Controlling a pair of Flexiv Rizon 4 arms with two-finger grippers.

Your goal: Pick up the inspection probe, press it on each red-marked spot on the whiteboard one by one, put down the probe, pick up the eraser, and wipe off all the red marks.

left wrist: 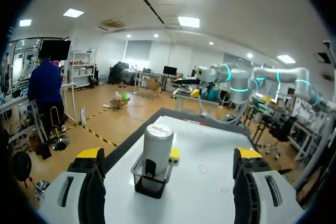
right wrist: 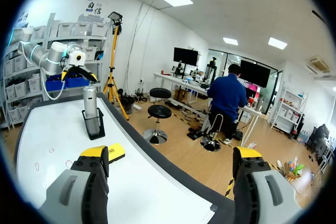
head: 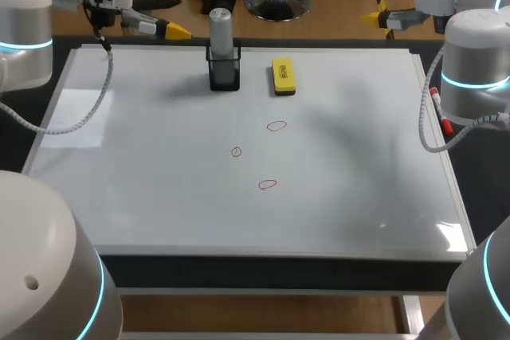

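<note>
The inspection probe [head: 221, 33], a grey cylinder, stands upright in a black holder [head: 224, 71] at the back of the whiteboard [head: 143, 173]. A yellow eraser [head: 283, 75] lies just right of it. Three red marks [head: 276, 126] [head: 236, 151] [head: 268, 185] sit mid-board. My left gripper [head: 171, 15] hovers open past the back left corner; in its wrist view the probe [left wrist: 157, 145] stands ahead between its fingers, untouched. My right gripper [head: 374, 9] hangs open off the back right corner, with the eraser [right wrist: 116, 151] and probe [right wrist: 90, 100] off to one side.
A red marker pen [head: 440, 113] lies along the whiteboard's right edge, under my right arm. The dark table rim [head: 263, 272] runs along the front of the board.
</note>
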